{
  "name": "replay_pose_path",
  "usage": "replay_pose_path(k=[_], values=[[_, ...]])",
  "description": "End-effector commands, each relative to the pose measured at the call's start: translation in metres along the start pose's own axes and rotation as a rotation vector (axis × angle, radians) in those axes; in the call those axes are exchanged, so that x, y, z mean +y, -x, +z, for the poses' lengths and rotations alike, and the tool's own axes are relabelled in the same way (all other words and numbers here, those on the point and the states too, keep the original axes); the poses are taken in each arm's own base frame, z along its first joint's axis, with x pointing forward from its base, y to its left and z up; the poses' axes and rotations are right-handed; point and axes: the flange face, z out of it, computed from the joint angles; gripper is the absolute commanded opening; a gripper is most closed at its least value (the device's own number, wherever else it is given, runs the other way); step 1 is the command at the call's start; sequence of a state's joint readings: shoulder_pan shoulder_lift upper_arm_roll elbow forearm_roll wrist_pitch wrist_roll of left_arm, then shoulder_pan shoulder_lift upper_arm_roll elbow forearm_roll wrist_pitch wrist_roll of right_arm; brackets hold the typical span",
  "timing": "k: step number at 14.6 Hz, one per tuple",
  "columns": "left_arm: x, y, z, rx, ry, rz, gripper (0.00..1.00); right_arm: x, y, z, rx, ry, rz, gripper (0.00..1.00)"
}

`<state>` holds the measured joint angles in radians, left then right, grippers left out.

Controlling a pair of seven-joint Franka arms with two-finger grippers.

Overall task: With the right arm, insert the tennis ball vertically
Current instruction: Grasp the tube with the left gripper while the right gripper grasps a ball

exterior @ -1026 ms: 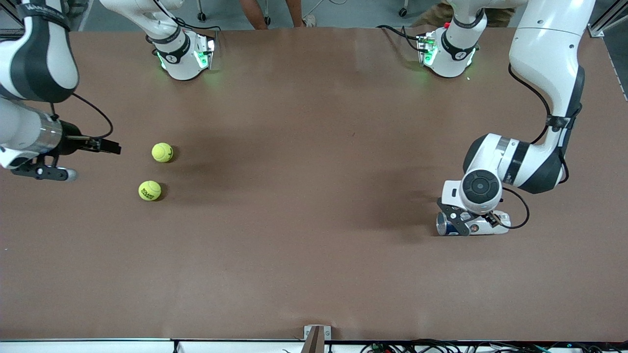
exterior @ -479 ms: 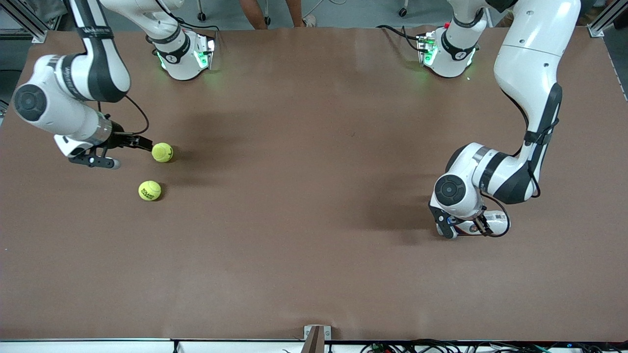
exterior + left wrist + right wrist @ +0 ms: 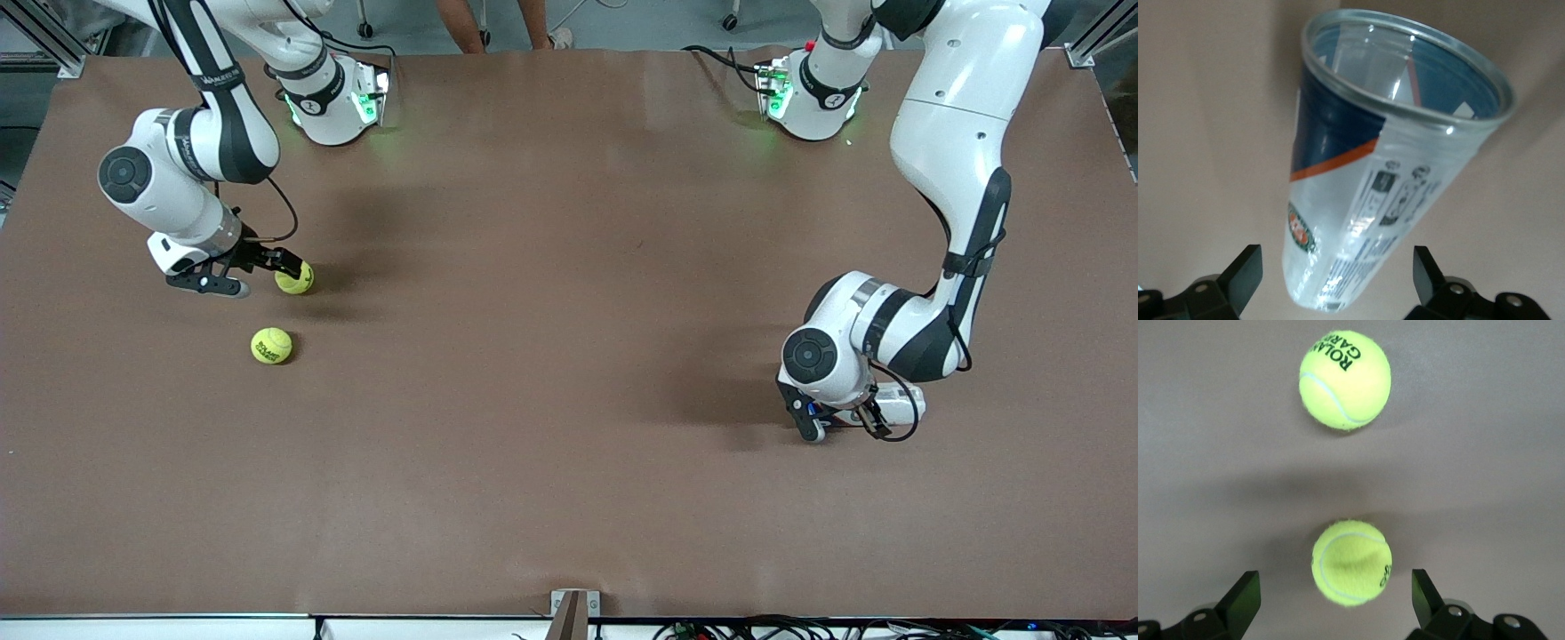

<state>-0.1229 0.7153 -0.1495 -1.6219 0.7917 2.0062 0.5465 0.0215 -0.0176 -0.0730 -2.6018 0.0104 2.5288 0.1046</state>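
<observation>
2 yellow-green felt balls lie on the brown table [image 3: 569,356] in the left part of the front view. The upper tennis ball [image 3: 295,278] shows a pale curved seam and a bit of black print at its edge in my right wrist view [image 3: 1351,562]. The lower ball [image 3: 271,345] carries bold black lettering [image 3: 1345,378] and lies nearer the front camera, apart from the first.

My right gripper [image 3: 277,263] is coming down above the upper tennis ball. Its fingers [image 3: 1238,600] are spread wide, with clear space between them and the felt, so I have hold of nothing. In the front view the black tips overlap the ball's upper left edge.

My right arm reaches from its base at the upper left of the front view, elbow bent, wrist angled down toward the ball.

My left gripper [image 3: 840,418] sits low at the right of the front view, fingers wide apart around a clear plastic tube [image 3: 1378,173] with a blue and orange label, lying on its side, open mouth toward the wrist. I cannot tell whether the fingers touch it.
</observation>
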Motion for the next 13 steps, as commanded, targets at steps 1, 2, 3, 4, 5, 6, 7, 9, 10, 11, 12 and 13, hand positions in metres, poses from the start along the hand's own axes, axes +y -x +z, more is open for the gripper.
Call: replay_pose_path(k=[1, 2, 3, 4, 5, 6, 7, 9, 10, 11, 12, 13], values=[[-0.003, -0.007, 0.011, -0.01, -0.001, 0.02, 0.99, 0.002, 0.01, 0.03, 0.002, -0.001, 0.028, 1.0], [-0.002, -0.008, 0.012, -0.011, 0.0, 0.018, 0.99, 0.002, 0.015, 0.037, -0.004, 0.001, 0.033, 1.0], [-0.001, -0.01, 0.01, -0.013, -0.006, 0.013, 0.99, 0.002, 0.017, 0.042, -0.015, 0.003, 0.034, 1.0], [0.002, -0.016, 0.006, -0.012, -0.014, 0.011, 0.99, 0.002, 0.018, 0.046, -0.025, 0.005, 0.034, 1.0], [0.001, -0.015, 0.008, -0.013, -0.012, 0.011, 0.99, 0.003, 0.019, 0.051, -0.036, 0.007, 0.036, 1.0], [0.002, -0.016, 0.015, -0.013, -0.003, 0.018, 0.98, 0.004, 0.021, 0.054, -0.045, 0.009, 0.036, 1.0], [-0.001, -0.016, 0.017, -0.001, -0.022, 0.025, 0.98, 0.004, 0.021, 0.056, -0.049, 0.01, 0.036, 1.0], [-0.007, -0.012, 0.029, 0.029, -0.034, 0.025, 0.97, 0.004, 0.022, 0.061, -0.058, 0.011, 0.038, 1.0], [-0.008, -0.011, 0.035, 0.038, -0.031, 0.035, 0.97, 0.004, 0.02, 0.062, -0.052, 0.012, 0.038, 1.0], [-0.008, -0.012, 0.035, 0.047, -0.035, 0.042, 0.97, 0.004, 0.02, 0.064, -0.046, 0.012, 0.036, 1.0], [-0.008, -0.013, 0.036, 0.052, -0.036, 0.044, 0.96, 0.004, 0.02, 0.07, -0.044, 0.013, 0.038, 1.0], [-0.006, -0.014, 0.047, 0.053, -0.014, 0.039, 0.95, 0.004, 0.019, 0.076, -0.041, 0.014, 0.038, 1.0]])
